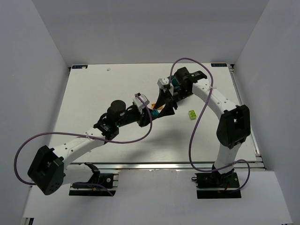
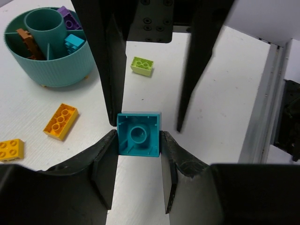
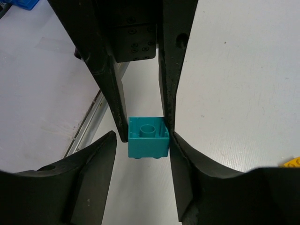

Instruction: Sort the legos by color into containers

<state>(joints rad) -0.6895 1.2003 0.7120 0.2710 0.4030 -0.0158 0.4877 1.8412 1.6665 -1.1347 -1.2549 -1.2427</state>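
Item: one teal lego (image 2: 138, 135), hollow underside turned toward the left wrist camera. Location: between the fingers (image 2: 104, 161) of the left gripper (image 2: 139, 134), both pressed against its opposite sides; clamped, held above the table (image 2: 220, 93). Also at the piece: right gripper (image 3: 143, 135), meeting the left one tip to tip around the same lego; set wider than it, one finger touching a corner, the other apart from it; closing to take it, not yet gripping. Container: teal bowl (image 2: 65, 65), ahead and to the left of the left gripper, well apart; wedge sections around a central cup (image 2: 44, 26). Contents: purple lego (image 2: 69, 18) in the far wedge; orange lego (image 2: 28, 42) in the left wedge; cyan lego (image 2: 74, 42) in the right wedge. Loose on the table: lime lego (image 2: 142, 66), straight ahead of the left gripper, just right of the bowl, not touching it; orange-yellow lego (image 2: 60, 121), left of that gripper, near the bowl's near wall; yellow lego (image 2: 10, 149), farther left, at the edge of view. Unidentified: yellow corner (image 3: 293, 162), low to the right of the right gripper, too little shown to tell.
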